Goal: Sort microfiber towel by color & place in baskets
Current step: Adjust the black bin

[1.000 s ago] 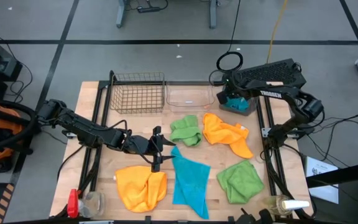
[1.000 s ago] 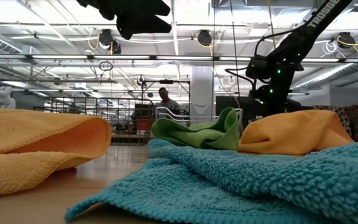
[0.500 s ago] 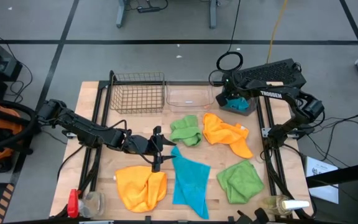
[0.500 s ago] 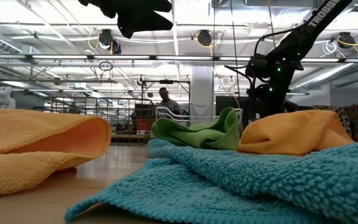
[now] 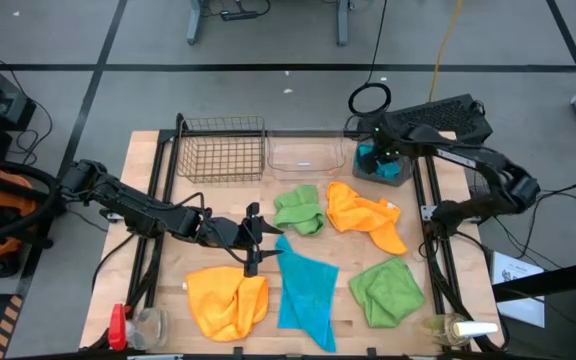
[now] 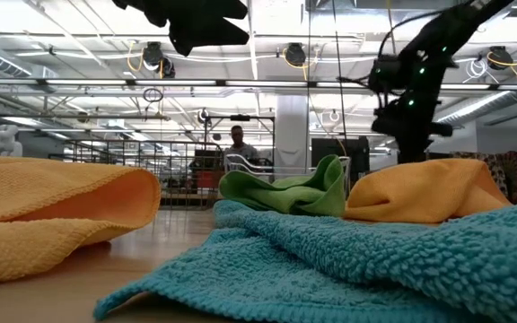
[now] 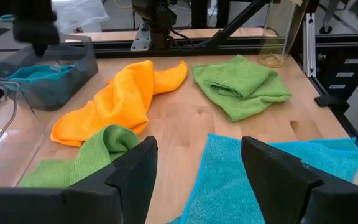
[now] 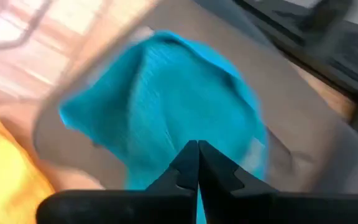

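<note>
Grey tiled floor with dark lines around the wooden surface. Industrial hall behind: ceiling beams and pipes, metal racks, a person standing far off.

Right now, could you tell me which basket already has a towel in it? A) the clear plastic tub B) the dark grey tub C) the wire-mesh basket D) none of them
B: a blue towel lies inside the dark grey tub at the table's far right, while the wire-mesh basket and the clear plastic tub beside it show nothing inside.
</note>
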`<action>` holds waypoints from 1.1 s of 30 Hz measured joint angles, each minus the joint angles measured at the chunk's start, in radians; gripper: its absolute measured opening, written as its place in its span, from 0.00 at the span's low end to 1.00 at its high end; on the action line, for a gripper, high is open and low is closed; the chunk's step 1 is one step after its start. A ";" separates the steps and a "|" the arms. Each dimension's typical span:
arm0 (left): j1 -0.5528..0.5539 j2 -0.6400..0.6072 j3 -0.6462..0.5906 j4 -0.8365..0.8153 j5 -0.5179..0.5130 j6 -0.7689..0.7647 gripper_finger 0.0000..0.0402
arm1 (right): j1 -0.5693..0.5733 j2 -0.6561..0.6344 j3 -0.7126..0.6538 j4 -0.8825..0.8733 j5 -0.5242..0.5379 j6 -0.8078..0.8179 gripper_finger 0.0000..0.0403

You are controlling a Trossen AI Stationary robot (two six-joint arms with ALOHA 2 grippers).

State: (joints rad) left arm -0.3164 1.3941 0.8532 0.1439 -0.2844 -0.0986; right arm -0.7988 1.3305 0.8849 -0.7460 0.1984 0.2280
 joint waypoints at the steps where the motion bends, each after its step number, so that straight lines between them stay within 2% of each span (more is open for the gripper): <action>1: 0.000 0.000 0.000 -0.002 0.000 0.000 0.59 | 0.006 -0.025 0.002 -0.040 0.036 0.014 0.00; 6: 0.000 0.000 0.000 -0.010 0.000 0.002 0.59 | 0.008 -0.119 0.005 -0.201 0.145 0.080 0.00; 9: 0.000 0.000 0.000 -0.023 0.000 0.001 0.59 | 0.007 -0.138 0.005 -0.270 0.210 0.106 0.00; 12: 0.000 0.000 0.000 -0.025 0.000 0.001 0.59 | -0.006 -0.137 0.005 -0.285 0.227 0.111 0.00; 26: -0.009 0.000 0.000 -0.026 0.000 0.000 0.59 | -0.032 -0.008 0.004 -0.234 0.345 0.086 0.00; 33: -0.013 0.000 0.000 -0.026 0.000 0.001 0.59 | -0.031 0.071 0.004 -0.218 0.354 0.091 0.00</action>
State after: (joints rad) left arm -0.3294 1.3941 0.8532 0.1181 -0.2840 -0.0978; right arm -0.8299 1.4019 0.8890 -0.9642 0.5525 0.3195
